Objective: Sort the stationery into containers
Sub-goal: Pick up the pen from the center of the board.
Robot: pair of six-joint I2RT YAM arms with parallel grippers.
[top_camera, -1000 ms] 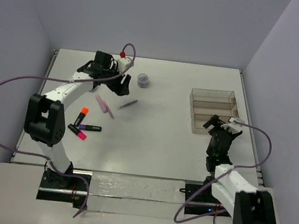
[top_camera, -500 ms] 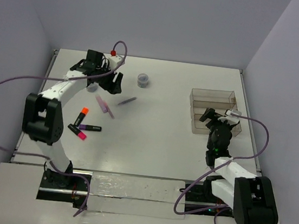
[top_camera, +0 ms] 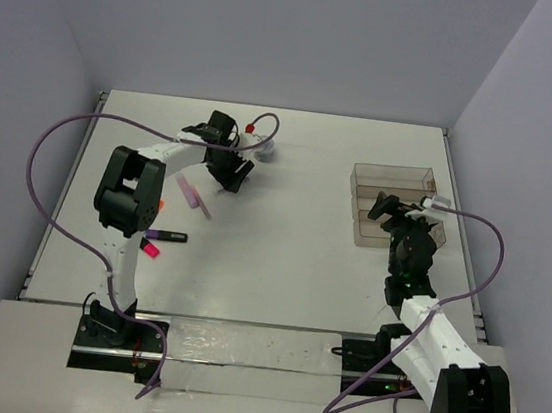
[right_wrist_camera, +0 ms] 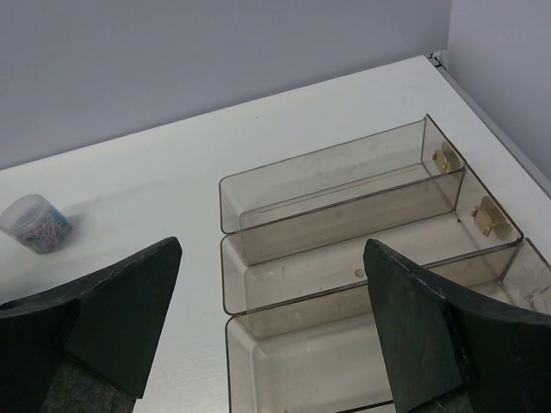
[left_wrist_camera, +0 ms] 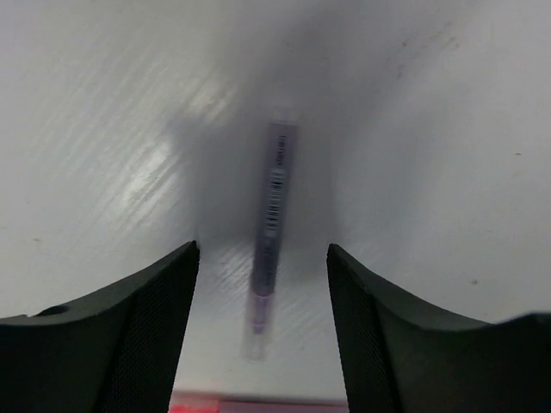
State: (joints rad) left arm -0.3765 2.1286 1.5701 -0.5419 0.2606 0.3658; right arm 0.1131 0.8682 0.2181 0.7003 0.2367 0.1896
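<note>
My left gripper [top_camera: 231, 172] is open and low over the table. In the left wrist view the grey-purple pen [left_wrist_camera: 273, 206] lies flat between its two fingers, with the gripper [left_wrist_camera: 263, 288] around the pen's near end and not touching it. A pale pink pen [top_camera: 192, 196], a magenta marker [top_camera: 150, 249] and a black pen [top_camera: 174, 236] lie to the left; an orange end [top_camera: 161, 202] peeks out by the arm. The smoky three-compartment tray [top_camera: 398, 176] stands at the right and shows empty in the right wrist view [right_wrist_camera: 344, 215]. My right gripper [top_camera: 406, 212] hovers open at its near end.
A small round jar [top_camera: 267, 148] stands just behind my left gripper and shows in the right wrist view [right_wrist_camera: 36, 224]. The left arm's purple cable loops over the table's left side. Walls close in the back and both sides.
My left gripper has come down over the grey-purple pen. My right gripper has shifted slightly toward the tray.
</note>
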